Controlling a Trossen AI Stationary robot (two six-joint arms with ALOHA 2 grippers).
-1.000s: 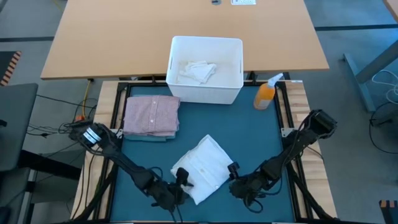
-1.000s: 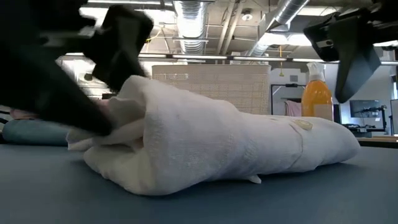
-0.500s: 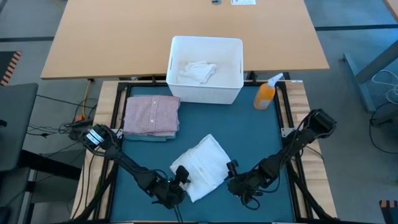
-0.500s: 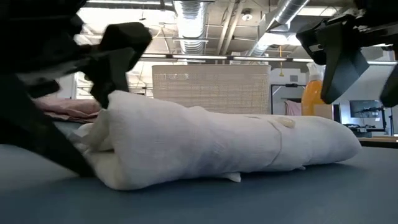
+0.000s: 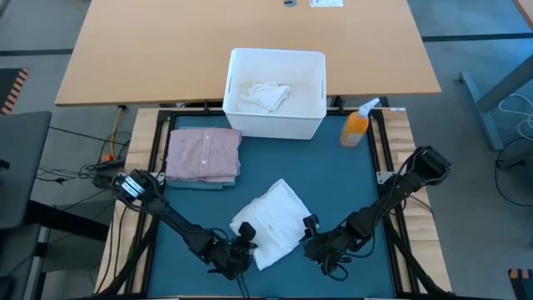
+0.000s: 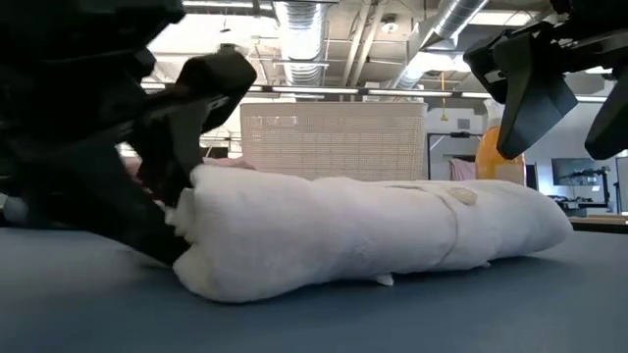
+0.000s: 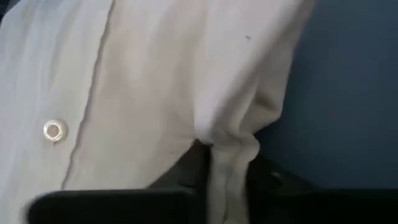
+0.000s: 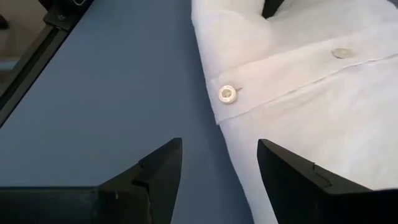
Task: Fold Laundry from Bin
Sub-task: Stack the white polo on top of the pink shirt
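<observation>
A folded white buttoned garment [image 5: 271, 221] lies flat on the teal mat [image 5: 350, 187]. My left gripper [image 5: 243, 247] is at its near left corner and shut on it. My right gripper [image 5: 306, 233] hangs open above the garment's near right edge [image 8: 214, 106]; in the low view it [image 6: 554, 103] is clear of the cloth. A folded pink shirt [image 5: 204, 152] rests on a folded teal cloth [image 5: 196, 182] at the mat's far left. The white bin [image 5: 275, 125] stands at the far edge with white cloth [image 5: 265, 94] lying in it. My left gripper pinches a bunched fold [image 7: 229, 163] at the white garment's near left corner between its two fingers. In the low view one finger [image 6: 211, 83] stands over that end and the other is under it. The fingers slant down from the near left. The garment rests on the mat.
An orange spray bottle [image 5: 356, 125] stands to the right of the bin. A tan tabletop [image 5: 166, 50] lies beyond the mat. Bare mat shows to the right and far side of the white garment. Black frame rails [image 5: 391, 158] run along the mat's sides.
My left gripper has sunk toward the mat at the garment's near left corner, tipped further down, and shut on the cloth. That end of the garment, bulged high a second ago, now lies lower and flatter. The garment's right end has stayed put.
</observation>
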